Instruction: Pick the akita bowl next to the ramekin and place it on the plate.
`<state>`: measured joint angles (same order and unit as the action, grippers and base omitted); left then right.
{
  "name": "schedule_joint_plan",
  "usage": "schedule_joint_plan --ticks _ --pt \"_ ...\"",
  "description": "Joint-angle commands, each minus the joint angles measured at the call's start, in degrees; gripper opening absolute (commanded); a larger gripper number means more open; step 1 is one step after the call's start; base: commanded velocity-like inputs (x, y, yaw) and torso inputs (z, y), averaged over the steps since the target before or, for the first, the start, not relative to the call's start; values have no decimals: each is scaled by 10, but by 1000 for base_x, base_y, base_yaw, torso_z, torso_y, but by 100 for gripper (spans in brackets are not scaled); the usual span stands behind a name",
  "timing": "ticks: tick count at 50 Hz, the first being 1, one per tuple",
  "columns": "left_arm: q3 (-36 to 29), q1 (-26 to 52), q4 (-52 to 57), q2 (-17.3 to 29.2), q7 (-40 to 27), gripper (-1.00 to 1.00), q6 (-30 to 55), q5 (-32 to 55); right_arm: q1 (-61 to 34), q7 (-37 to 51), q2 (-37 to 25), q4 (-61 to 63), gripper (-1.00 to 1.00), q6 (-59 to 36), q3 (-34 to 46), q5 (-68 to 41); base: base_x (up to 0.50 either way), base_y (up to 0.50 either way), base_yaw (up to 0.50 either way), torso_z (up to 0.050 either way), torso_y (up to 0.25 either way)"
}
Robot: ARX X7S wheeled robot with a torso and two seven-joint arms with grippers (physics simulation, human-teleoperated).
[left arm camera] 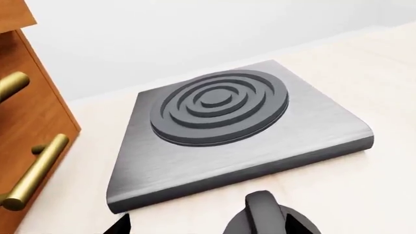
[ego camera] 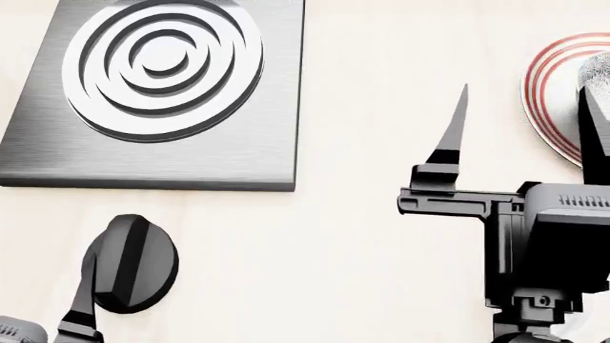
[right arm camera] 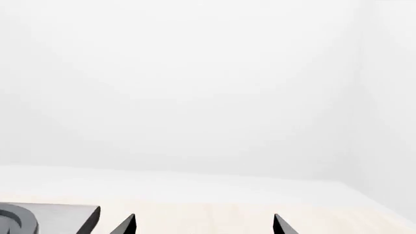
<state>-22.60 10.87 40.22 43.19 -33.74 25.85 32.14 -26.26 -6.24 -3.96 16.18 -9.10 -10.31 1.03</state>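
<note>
The plate (ego camera: 551, 93), white with red rings, lies at the right edge of the head view. A grey-speckled patch that looks like the akita bowl (ego camera: 598, 70) sits on it, mostly cut off by the frame edge. My right gripper (ego camera: 524, 89) is open wide just left of the plate, its right finger crossing in front of the speckled patch. The right wrist view shows a corner of the burner slab and my right gripper (right arm camera: 204, 222) with nothing between its tips. My left gripper (left arm camera: 213, 222) is open near the counter's front. The ramekin is out of view.
A grey metal burner slab (ego camera: 162, 93) with raised rings lies at the back left, also seen as the burner slab (left arm camera: 221, 107). A dark oval knob (ego camera: 133, 264) sits on the counter beside my left fingers. A wooden cabinet (left arm camera: 32, 122) with brass handles stands nearby.
</note>
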Motion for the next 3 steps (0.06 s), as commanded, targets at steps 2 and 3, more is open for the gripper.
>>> schedule_joint_plan --ticks 2,3 --pt "16 -5 5 -12 13 100 1 -5 36 8 5 3 100 34 14 5 0 0 0 0 0" --pt "16 -6 5 -12 13 100 1 -5 38 10 5 3 100 35 15 4 0 0 0 0 0"
